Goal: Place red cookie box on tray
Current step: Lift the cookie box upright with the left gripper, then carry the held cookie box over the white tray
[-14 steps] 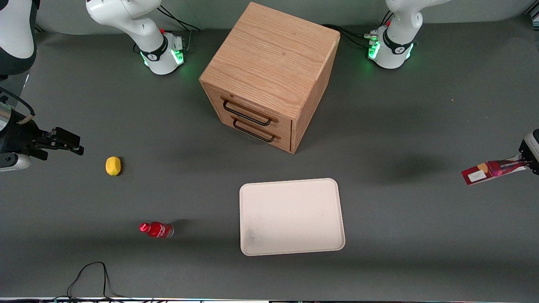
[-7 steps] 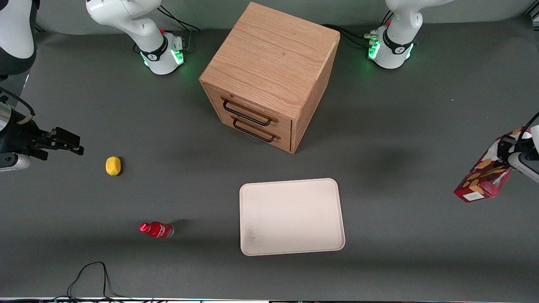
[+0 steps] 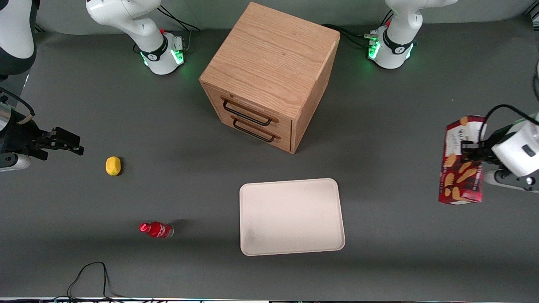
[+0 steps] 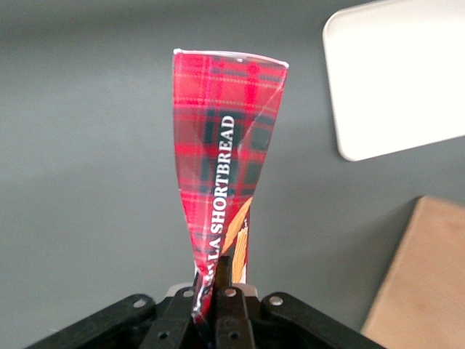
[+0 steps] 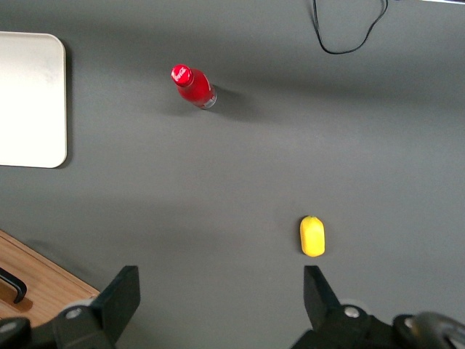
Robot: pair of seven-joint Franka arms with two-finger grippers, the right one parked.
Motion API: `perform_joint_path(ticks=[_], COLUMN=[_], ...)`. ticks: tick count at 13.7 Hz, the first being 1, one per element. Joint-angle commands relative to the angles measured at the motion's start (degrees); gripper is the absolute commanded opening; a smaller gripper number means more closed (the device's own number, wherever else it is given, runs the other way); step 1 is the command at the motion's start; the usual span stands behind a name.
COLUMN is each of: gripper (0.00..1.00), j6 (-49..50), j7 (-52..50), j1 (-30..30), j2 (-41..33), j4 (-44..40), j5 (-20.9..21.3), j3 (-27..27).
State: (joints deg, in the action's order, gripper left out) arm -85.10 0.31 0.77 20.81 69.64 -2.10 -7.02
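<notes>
The red cookie box (image 3: 460,162) hangs in the air above the table toward the working arm's end, its long face with cookie pictures turned up to the front camera. My gripper (image 3: 470,152) is shut on it, pinching the carton flat at one long edge. In the left wrist view the tartan box (image 4: 227,160) sticks out from the gripper (image 4: 218,280), crumpled where the fingers (image 4: 237,263) squeeze it. The cream-white tray (image 3: 252,198) lies flat and bare near the middle of the table, well apart from the box, and its corner (image 4: 399,80) shows in the wrist view.
A wooden drawer cabinet (image 3: 269,71) stands farther from the front camera than the tray. A yellow lemon (image 3: 113,165) and a small red bottle (image 3: 156,229) lie toward the parked arm's end. A black cable (image 3: 90,273) loops at the near table edge.
The gripper has carried the box inward from the table's end and turned it, so the box went from nearly edge-on to showing its full cookie face.
</notes>
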Motion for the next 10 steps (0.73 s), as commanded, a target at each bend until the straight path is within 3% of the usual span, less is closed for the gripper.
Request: perform_joint_path(ticks=[1,5,10], gripper=[0.00,0.00,0.00], j6=[2.14,-2.07,-14.89], j7=[-9.69,-12.80,-19.37], j1=[-2.00,-7.96,-14.04], j2=[7.56,17.84,26.11], j4=[-9.59,-18.30,-19.01], j5=[-1.86,-1.07,0.78], j3=[-1.84,-2.56,-1.85])
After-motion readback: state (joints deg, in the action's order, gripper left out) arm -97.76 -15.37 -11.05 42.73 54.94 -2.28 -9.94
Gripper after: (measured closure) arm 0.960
